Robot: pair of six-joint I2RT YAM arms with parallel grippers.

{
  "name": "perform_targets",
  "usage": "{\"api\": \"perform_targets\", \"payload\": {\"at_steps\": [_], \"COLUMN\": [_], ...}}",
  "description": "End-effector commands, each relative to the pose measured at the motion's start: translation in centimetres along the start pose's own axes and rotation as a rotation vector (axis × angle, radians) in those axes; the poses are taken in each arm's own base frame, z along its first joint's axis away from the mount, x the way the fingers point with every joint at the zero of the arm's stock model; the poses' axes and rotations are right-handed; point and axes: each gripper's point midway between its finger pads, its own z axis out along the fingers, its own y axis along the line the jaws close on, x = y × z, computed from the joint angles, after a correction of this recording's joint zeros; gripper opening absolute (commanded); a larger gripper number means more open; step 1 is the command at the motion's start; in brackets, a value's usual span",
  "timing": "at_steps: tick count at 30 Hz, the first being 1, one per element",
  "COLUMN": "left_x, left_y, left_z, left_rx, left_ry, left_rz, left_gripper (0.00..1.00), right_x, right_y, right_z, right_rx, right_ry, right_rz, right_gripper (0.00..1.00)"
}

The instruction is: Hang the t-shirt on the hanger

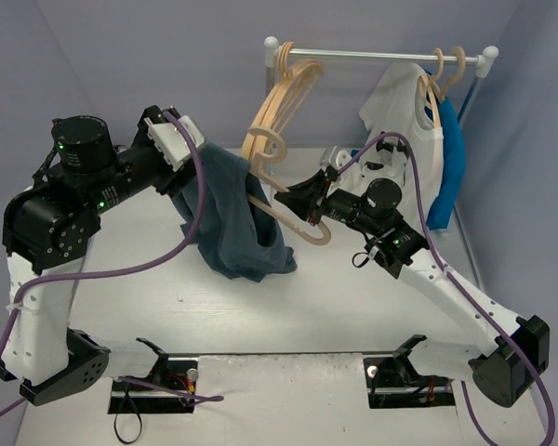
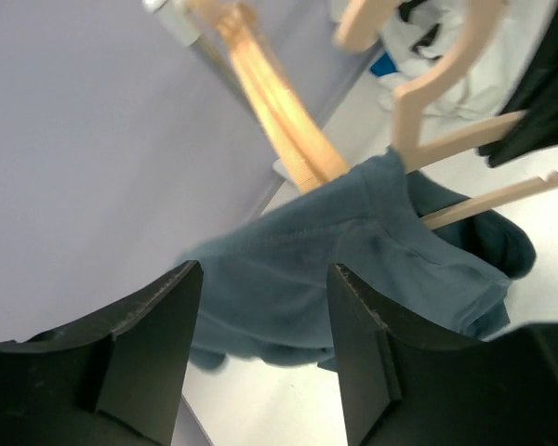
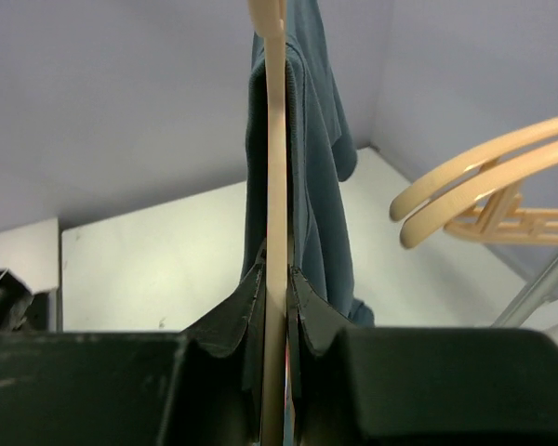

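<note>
The slate-blue t-shirt (image 1: 231,218) hangs draped over one arm of the pale wooden hanger (image 1: 272,147), held in the air above the table. Its lower hem bunches near the table top. My right gripper (image 1: 290,200) is shut on the hanger's other arm; in the right wrist view the gripper (image 3: 276,274) clamps the thin wood (image 3: 275,167), with the t-shirt (image 3: 318,139) hanging beyond. My left gripper (image 1: 193,153) is at the shirt's upper left edge. In the left wrist view it (image 2: 265,279) is open and empty, with the t-shirt (image 2: 353,269) just ahead and the hanger (image 2: 428,102) above.
A white clothes rail (image 1: 391,56) stands at the back. Spare wooden hangers (image 1: 288,88) hang at its left end. A white printed t-shirt (image 1: 405,121) and a bright blue garment (image 1: 451,158) hang on hangers at its right end. Purple cables trail from both arms.
</note>
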Motion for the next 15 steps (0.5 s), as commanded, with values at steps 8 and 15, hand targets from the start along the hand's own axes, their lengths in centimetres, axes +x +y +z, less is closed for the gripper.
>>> {"api": "perform_targets", "payload": {"at_steps": [8, 15], "left_x": [3.2, 5.8], "left_y": [-6.9, -8.2], "left_z": [0.1, 0.8], "left_rx": [0.371, 0.432], "left_ry": [0.054, 0.105], "left_rz": [0.08, 0.15], "left_gripper": [0.61, 0.63], "right_x": [-0.6, 0.8], "right_y": [3.8, 4.8], "right_z": [-2.1, -2.8], "right_rx": [-0.236, -0.287], "right_ry": [-0.016, 0.014], "right_rz": [-0.063, -0.039], "right_gripper": [0.0, 0.0]}}
